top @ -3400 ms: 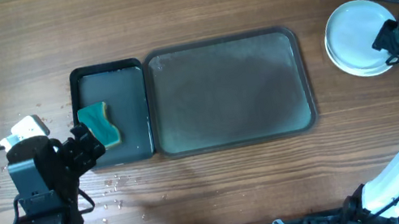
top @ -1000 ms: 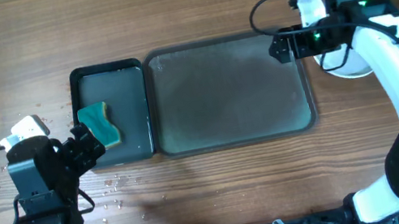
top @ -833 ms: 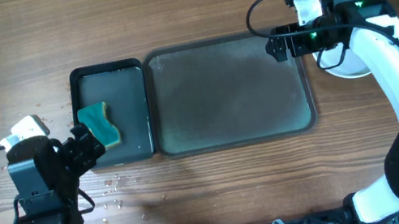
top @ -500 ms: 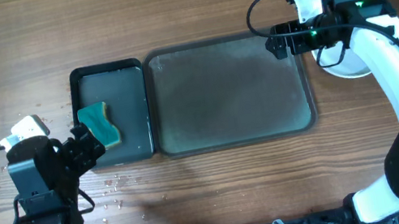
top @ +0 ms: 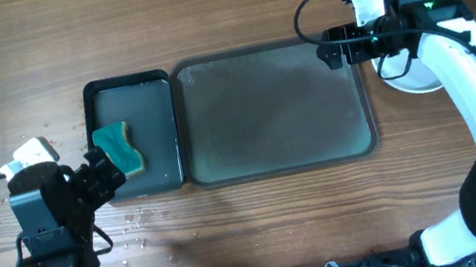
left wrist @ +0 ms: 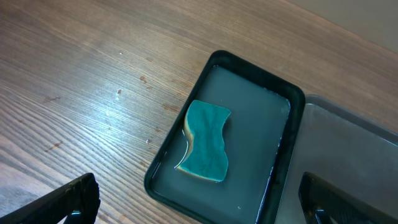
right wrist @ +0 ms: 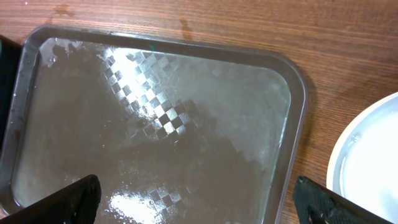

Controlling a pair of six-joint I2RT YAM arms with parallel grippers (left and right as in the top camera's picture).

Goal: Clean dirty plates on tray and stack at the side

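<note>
The large dark grey tray (top: 273,108) lies mid-table with nothing on it but a wet film (right wrist: 155,124). A white plate (top: 403,85) rests on the wood just right of the tray, mostly hidden under my right arm; its rim (right wrist: 373,162) shows at the right wrist view's edge. How many plates lie there I cannot tell. My right gripper (top: 329,49) hovers open over the tray's upper right corner, nothing between its fingers (right wrist: 196,205). My left gripper (top: 106,176) is open and empty (left wrist: 199,202) at the small tray's left rim.
A smaller black tray (top: 125,89) adjoins the big tray's left side and holds a teal sponge (top: 118,148), also seen lying flat (left wrist: 205,142) in water. Water drops (top: 131,221) speckle the wood below it. The right arm's cable (top: 314,7) loops above the tray.
The right arm swung from over the plate at the far right to the tray's upper right corner, then stayed nearly still. The left arm and sponge have not moved.
</note>
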